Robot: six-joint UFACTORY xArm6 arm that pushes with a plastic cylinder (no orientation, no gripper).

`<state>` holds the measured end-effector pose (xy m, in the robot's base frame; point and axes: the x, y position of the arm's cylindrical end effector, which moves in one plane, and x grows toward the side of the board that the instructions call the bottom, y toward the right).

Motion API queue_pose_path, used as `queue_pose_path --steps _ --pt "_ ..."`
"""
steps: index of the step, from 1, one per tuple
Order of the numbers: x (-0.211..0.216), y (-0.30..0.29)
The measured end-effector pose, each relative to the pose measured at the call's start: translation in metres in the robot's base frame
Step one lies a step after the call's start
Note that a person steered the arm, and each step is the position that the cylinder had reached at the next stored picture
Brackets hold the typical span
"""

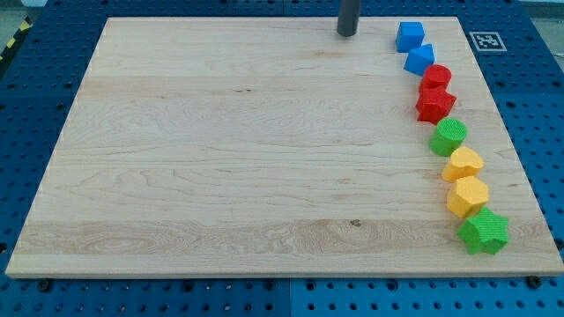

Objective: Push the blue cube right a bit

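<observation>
The blue cube [410,36] sits near the view's top right of the wooden board [220,150]. A second blue block [419,58], wedge-like, lies just below it and to its right. My tip [346,33] stands near the board's top edge, to the left of the blue cube, with a clear gap between them.
Below the blue blocks a curved line of blocks runs down the right side: a red cylinder [436,77], a red star-like block [434,104], a green cylinder [448,136], a yellow heart [463,164], an orange hexagon [467,195], a green star [484,232]. A fiducial marker [486,40] sits at the top right corner.
</observation>
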<state>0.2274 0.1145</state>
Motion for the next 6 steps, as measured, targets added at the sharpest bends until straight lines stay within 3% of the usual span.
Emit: queue_pose_path --steps 6 --pt "0.024 0.034"
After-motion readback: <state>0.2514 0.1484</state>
